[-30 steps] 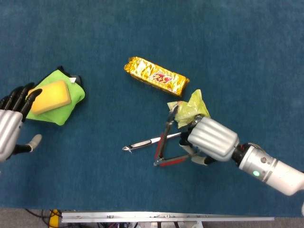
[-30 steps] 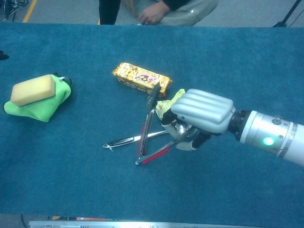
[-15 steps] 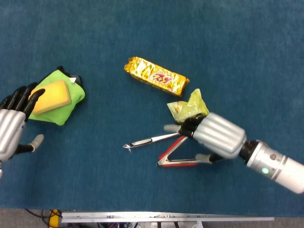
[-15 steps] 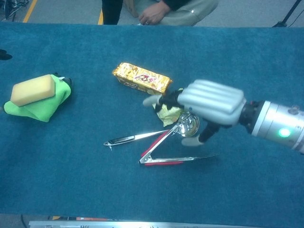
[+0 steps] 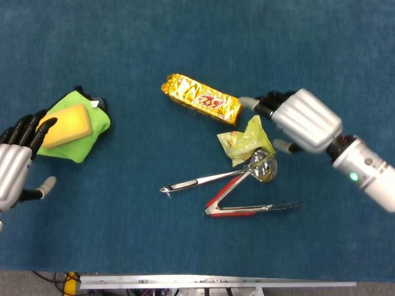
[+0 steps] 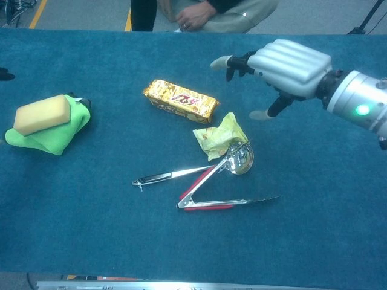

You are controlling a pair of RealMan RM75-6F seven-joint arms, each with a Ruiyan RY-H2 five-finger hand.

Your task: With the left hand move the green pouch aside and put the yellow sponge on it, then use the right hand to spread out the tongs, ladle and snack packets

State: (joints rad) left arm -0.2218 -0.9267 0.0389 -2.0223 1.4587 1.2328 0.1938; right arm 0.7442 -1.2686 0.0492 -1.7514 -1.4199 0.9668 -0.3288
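The yellow sponge (image 5: 65, 126) (image 6: 42, 113) lies on the green pouch (image 5: 89, 132) (image 6: 57, 138) at the left. My left hand (image 5: 15, 168) hovers open just left of them, holding nothing. The gold snack packet (image 5: 203, 98) (image 6: 181, 99) lies in the middle. A yellow-green packet (image 5: 245, 141) (image 6: 217, 135) sits below it, touching the ladle (image 5: 219, 176) (image 6: 196, 169). The red-handled tongs (image 5: 247, 204) (image 6: 224, 198) lie spread in a V, one arm crossing the ladle. My right hand (image 5: 296, 118) (image 6: 281, 63) is raised above the table, right of the gold packet, open and holding nothing.
Blue cloth (image 5: 123, 234) covers the whole table. A metal rail (image 5: 216, 282) runs along the near edge. A seated person (image 6: 205, 12) is beyond the far edge in the chest view.
My right hand let go of the tongs and rose up and away toward the far right. The tongs now lie flat, spread open. The left hand stayed put.
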